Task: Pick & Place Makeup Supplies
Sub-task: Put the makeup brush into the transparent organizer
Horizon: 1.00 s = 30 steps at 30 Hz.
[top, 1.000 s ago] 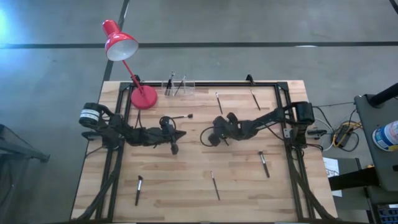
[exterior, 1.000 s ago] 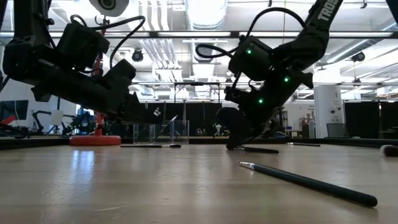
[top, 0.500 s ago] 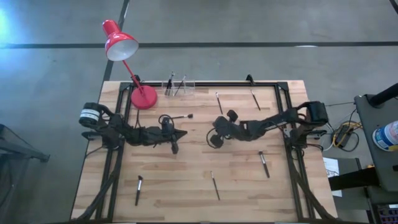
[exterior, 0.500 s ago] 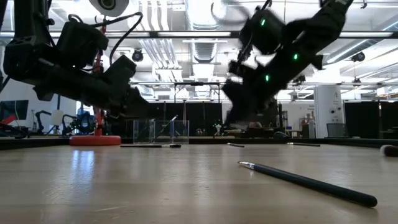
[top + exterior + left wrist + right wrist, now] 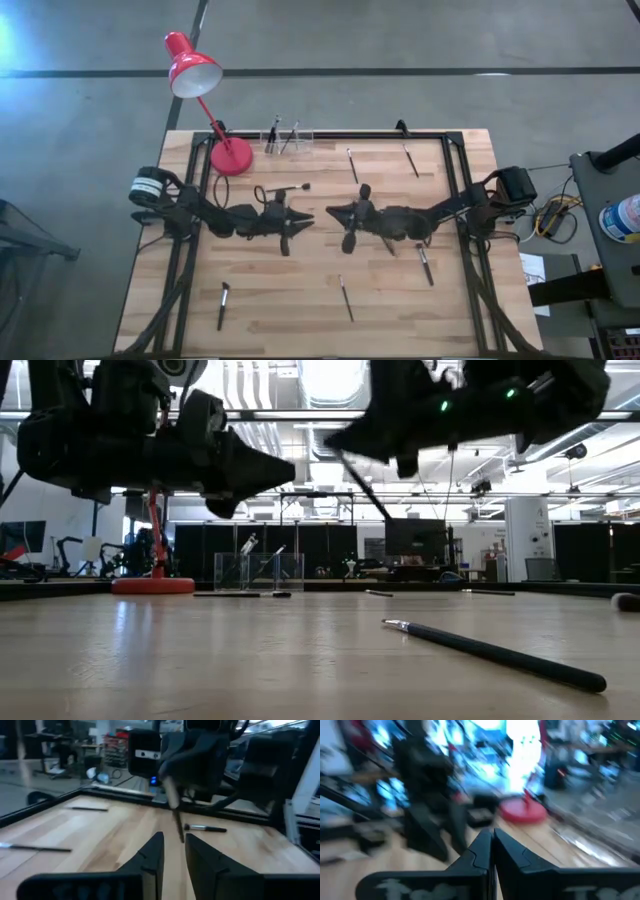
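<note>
My right gripper (image 5: 332, 212) hovers over the table's middle, shut on one thin dark makeup brush (image 5: 366, 490) that slants down below it. My left gripper (image 5: 303, 221) faces it, level and a short way to its left, fingers a little apart and holding nothing. The left wrist view has the held brush (image 5: 175, 815) just beyond my left fingertips (image 5: 173, 852). Other brushes lie flat on the wood: two near the far edge (image 5: 352, 165) (image 5: 410, 160), one by the left gripper (image 5: 290, 187), three nearer (image 5: 424, 263) (image 5: 344, 298) (image 5: 223, 305). A few stand in a clear holder (image 5: 285, 138). My right gripper pinches the brush between its two fingers at the brush's upper end (image 5: 169, 787). The fingers come in level from the table's right and lie across the brush. The brush is lifted clear of the table and hangs tilted below the fingers, its lower end (image 5: 181, 837) free.
A red desk lamp has its base (image 5: 232, 155) at the far left corner, its shade (image 5: 193, 72) beyond the table edge. Black rails (image 5: 455, 170) run along the table's sides. A brush (image 5: 495, 652) lies near the low camera. Bare wood lies between the near brushes.
The right gripper has risen from the table with the brush, tipping from pointing down to level and shifting a little toward the left gripper; the brush went from lying on the wood to hanging clear. The left gripper has risen slightly and levelled, edging toward the right.
</note>
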Motion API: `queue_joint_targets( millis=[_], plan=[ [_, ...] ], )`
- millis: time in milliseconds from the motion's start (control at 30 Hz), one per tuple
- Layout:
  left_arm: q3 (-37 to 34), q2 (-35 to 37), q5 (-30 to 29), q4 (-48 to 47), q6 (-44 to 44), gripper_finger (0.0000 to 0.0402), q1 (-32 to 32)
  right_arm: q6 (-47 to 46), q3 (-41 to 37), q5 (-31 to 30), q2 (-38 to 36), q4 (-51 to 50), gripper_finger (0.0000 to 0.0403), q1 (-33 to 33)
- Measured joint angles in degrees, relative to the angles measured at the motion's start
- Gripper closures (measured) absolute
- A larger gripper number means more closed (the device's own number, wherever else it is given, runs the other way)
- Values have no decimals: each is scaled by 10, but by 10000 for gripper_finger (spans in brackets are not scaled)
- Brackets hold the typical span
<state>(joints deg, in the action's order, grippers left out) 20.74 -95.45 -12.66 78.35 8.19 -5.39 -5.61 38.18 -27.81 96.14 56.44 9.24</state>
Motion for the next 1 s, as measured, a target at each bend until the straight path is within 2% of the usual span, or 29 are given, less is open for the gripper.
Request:
queue_joint_targets(
  millis=[200,433,1000],
  plan=[
    [38,-40,78,36,3,329,-1,24,-8,45,0,101,393,21],
    [78,-76,81,66,-6,329,-4,66,-5,56,5,162,393,44],
    [137,-74,111,85,-11,329,-11,91,-4,58,5,188,393,55]
  ],
)
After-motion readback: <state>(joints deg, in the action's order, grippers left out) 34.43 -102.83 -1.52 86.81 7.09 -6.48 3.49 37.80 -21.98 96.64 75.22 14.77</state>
